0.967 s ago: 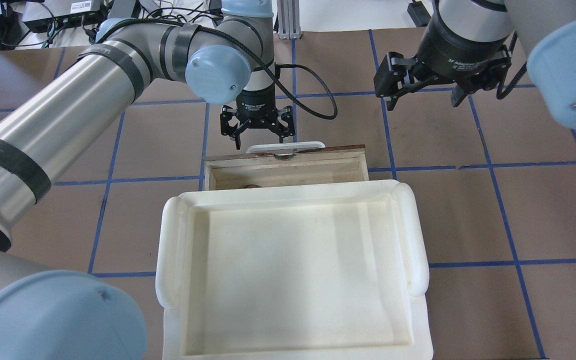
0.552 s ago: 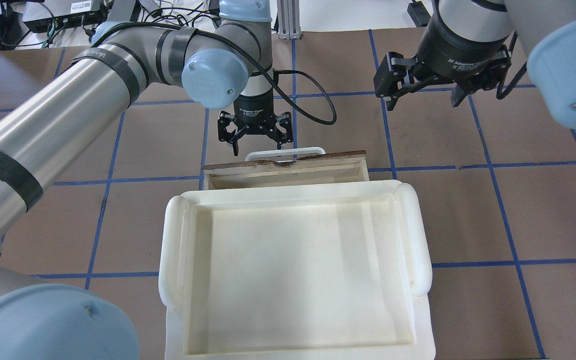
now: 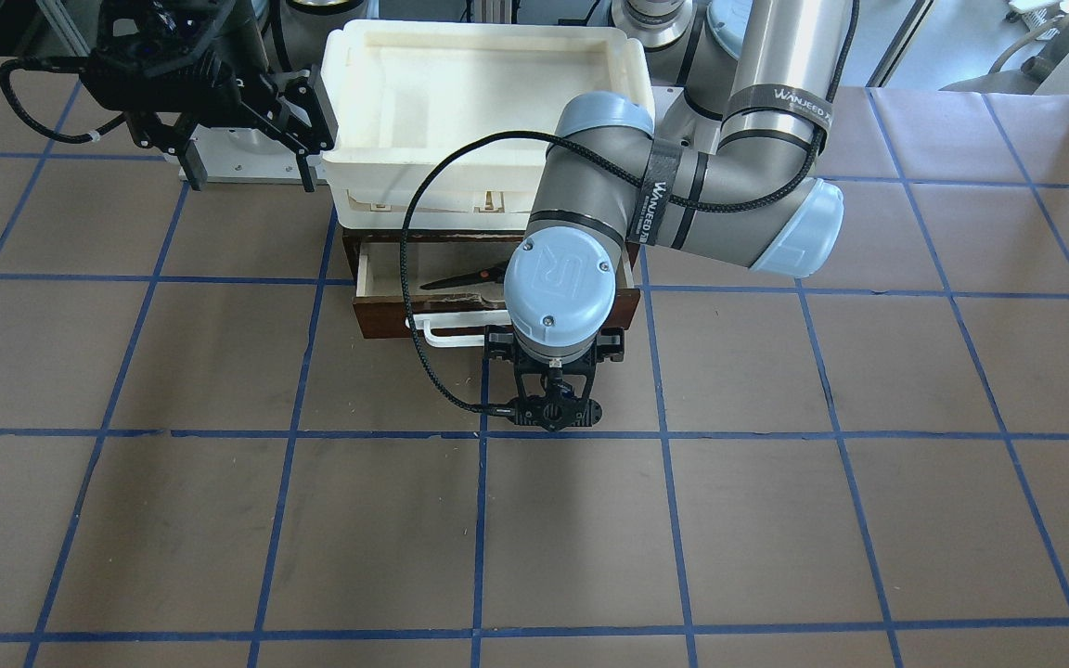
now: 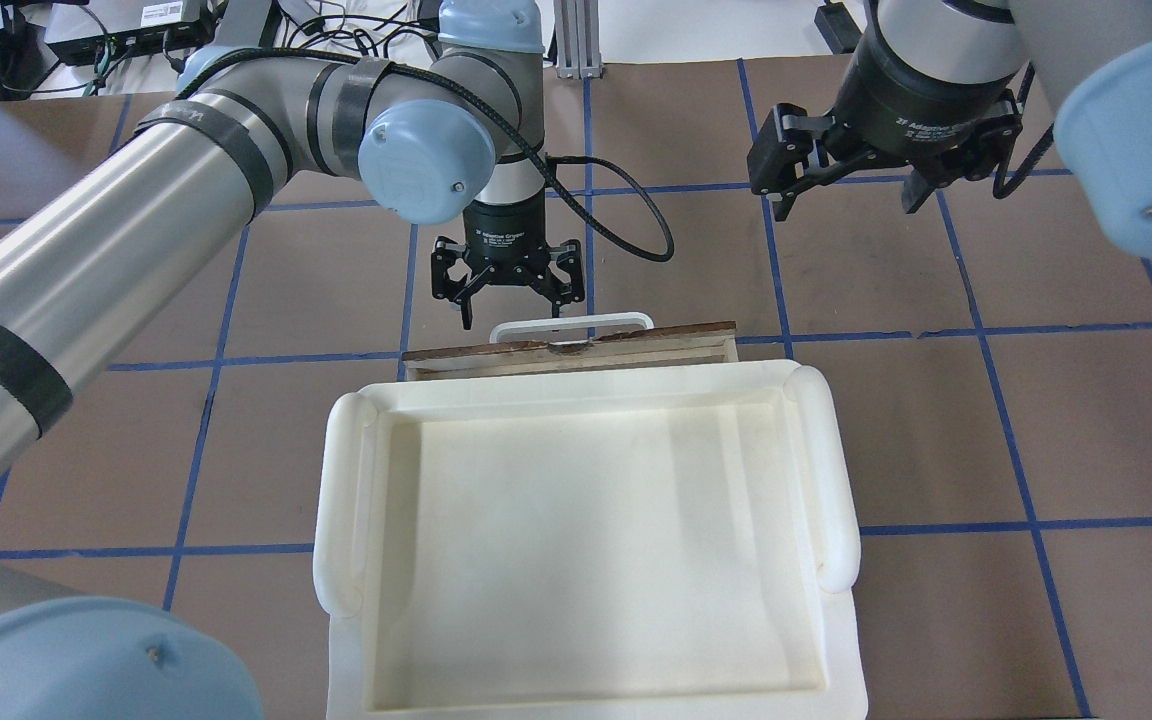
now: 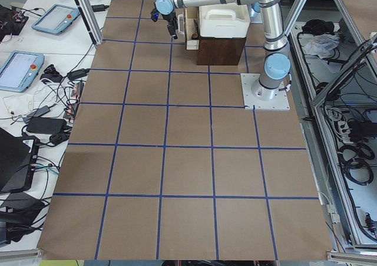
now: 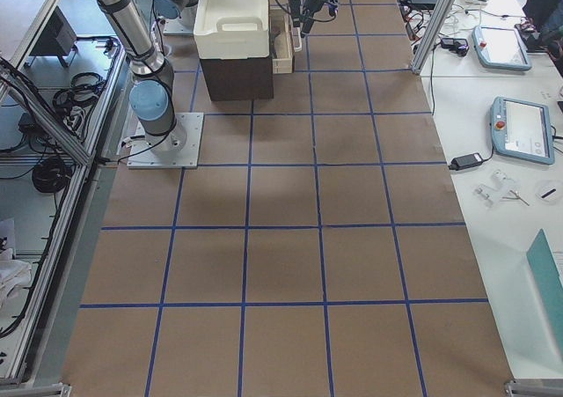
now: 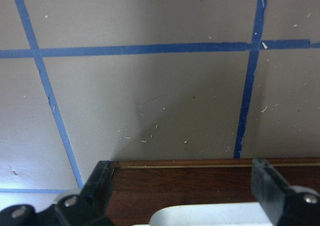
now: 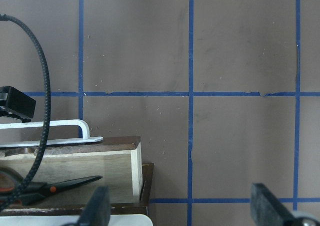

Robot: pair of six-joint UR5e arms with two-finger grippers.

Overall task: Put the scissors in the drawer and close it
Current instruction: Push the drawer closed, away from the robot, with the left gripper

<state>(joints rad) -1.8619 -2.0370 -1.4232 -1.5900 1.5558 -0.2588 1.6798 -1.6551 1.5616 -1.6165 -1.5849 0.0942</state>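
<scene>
At the left pincer (image 4: pixel 511 315): spread wide, gripping nothing, pointed down at the tabletop (image 4: pixel 886 430). Just behind it, toward the robot's base, the white bar handle (image 4: pixel 572 322); touching a finger or merely beside it, cannot tell. Behind the handle, the dark front of the drawer (image 3: pixel 386 320), out only partway from under the white tray (image 4: pixel 576 385). Inside, a little further back from the pincer, the scissors (image 3: pixel 465 276), flat on the pale plywood floor, blades toward the right pincer's side, handles hidden beneath the left arm in the front-facing view. Well off to the side and high above the tabletop, the right pincer (image 4: pixel 846 210), likewise wide and empty.

Probably a stiff, light wooden box on plain runners: no give, little weight, prone to skew if pushed near one end. Best taken not by gripping but by pressing flat against the front panel or the handle bar, close to its middle; for now set somewhat off the middle, toward the left arm's side. Hard and smooth at the handle, so apt to slip off a fingertip; broader contact safer. As for the scissors: small, light, rigid, loose in there, liable to slide on a sharp shove, yet seemingly low enough to clear the tray's underside. No grasp needed on them.
</scene>
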